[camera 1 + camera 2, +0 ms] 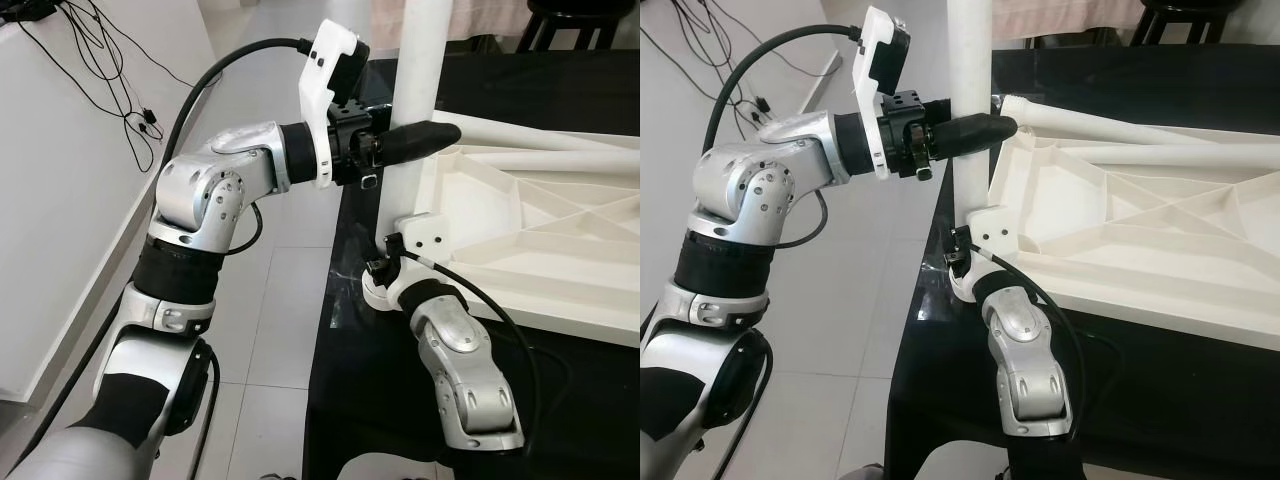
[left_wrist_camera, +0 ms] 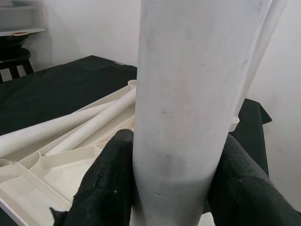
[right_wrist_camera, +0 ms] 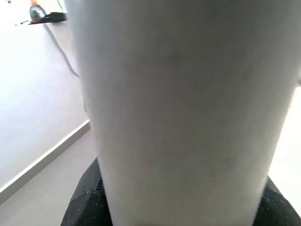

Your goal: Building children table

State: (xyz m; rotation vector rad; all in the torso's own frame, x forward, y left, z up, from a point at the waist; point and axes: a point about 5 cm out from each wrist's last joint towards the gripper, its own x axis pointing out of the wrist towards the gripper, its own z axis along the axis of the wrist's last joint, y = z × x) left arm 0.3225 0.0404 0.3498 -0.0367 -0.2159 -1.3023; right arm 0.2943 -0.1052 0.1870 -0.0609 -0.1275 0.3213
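Matt white plastic leg (image 1: 412, 100) (faintly scuffed), ribbed white plastic tabletop (image 1: 540, 230), black cloth (image 1: 400, 390), glossy floor tiles (image 1: 270, 300)

A table top (image 1: 530, 240) lay upside down on the surface (image 1: 400, 400), at the right. A leg (image 1: 415, 110) stood upright at its near left corner. Two more legs (image 1: 1120, 125) lay flat along its far side. The left gripper (image 1: 425, 140) reached in from the left, its jaws on both sides of the upright leg, high up. The right gripper (image 1: 385, 262) was low down at the foot of that leg, near the corner. The floor (image 1: 270, 330) lay to the left of the surface, and a wall (image 1: 70, 170) stood at the far left.
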